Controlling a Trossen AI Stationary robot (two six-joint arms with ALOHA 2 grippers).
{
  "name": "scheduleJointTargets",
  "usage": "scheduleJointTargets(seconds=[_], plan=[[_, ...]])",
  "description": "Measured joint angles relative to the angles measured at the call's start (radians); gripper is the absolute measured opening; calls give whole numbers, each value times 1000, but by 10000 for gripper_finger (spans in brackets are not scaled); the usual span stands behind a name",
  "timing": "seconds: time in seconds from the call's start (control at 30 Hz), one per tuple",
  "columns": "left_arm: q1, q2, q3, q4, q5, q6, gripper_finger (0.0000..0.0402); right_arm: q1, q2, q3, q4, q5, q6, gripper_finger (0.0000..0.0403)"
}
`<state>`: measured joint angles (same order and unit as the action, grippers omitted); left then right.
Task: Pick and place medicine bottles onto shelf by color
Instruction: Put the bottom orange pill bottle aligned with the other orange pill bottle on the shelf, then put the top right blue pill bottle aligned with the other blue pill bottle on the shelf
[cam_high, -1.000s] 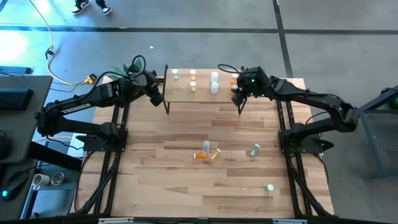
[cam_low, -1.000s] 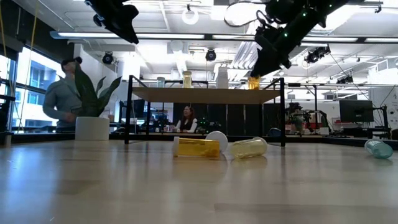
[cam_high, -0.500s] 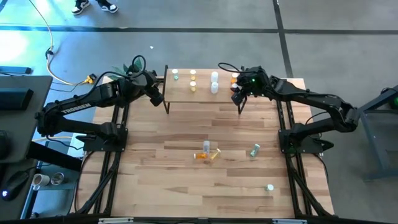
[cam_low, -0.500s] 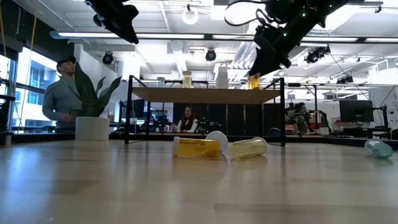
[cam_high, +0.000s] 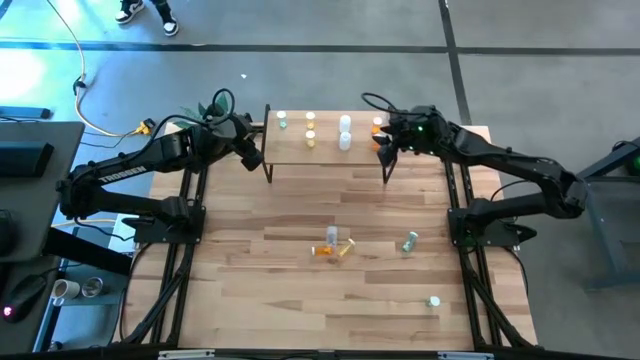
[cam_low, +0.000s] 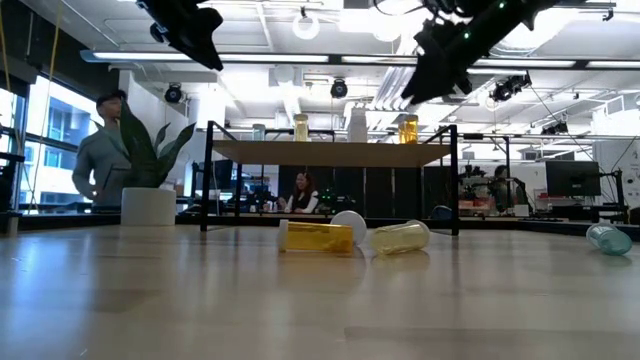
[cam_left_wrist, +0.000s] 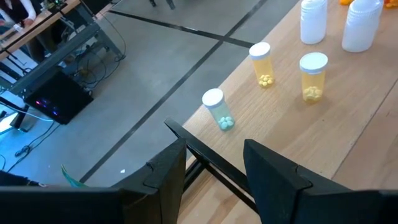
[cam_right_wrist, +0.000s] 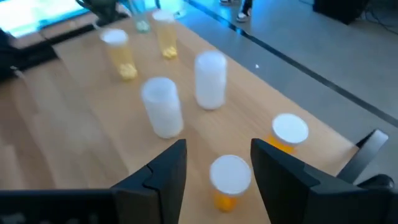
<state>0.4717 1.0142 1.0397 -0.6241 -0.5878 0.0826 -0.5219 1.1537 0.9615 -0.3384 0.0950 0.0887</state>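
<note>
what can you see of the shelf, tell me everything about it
The shelf is a low riser with a light wooden rectangular top on thin black metal legs, standing level at the table's far edge. Seven capped bottles stand upright along its far side: one green, two yellow, two white, two orange. The right gripper hovers above its right end with jaws open.

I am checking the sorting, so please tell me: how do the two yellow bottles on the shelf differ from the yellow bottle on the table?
The two yellow bottles on the shelf stand upright; the yellow bottle on the table lies on its side. The shelf pair sits raised on the shelf; the other rests on the table. All share the yellow colour.
</note>
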Motion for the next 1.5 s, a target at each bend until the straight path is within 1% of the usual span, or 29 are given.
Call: scheduleJointTargets(seconds=[0.2,0.33,0.4,0.57,0.73,0.97,1.07,1.17,1.27,1.37,1.5], plan=[[0,0,0,0,-4,56,152,56,-56,0,11,3,46,170],[0,0,0,1,-20,70,152,120,-89,0,-4,7,119,170],[0,0,0,1,-20,70,152,163,-101,0,-17,5,188,170],[0,0,0,1,-11,71,152,280,-107,0,-35,2,438,170],[0,0,0,1,58,71,152,370,-107,0,-102,1,711,170],[0,0,0,1,191,112,152,508,-80,1,-336,14,1157,170],[0,0,0,1,231,113,152,574,-41,1,-432,17,1317,170],[0,0,0,1,248,113,152,644,1,1,-483,9,1444,170],[0,0,0,1,248,113,152,704,44,1,-522,6,1522,170],[0,0,0,1,248,132,152,746,76,1,-544,-8,1543,170],[0,0,0,1,244,160,152,797,104,1,-555,-60,1544,170]])
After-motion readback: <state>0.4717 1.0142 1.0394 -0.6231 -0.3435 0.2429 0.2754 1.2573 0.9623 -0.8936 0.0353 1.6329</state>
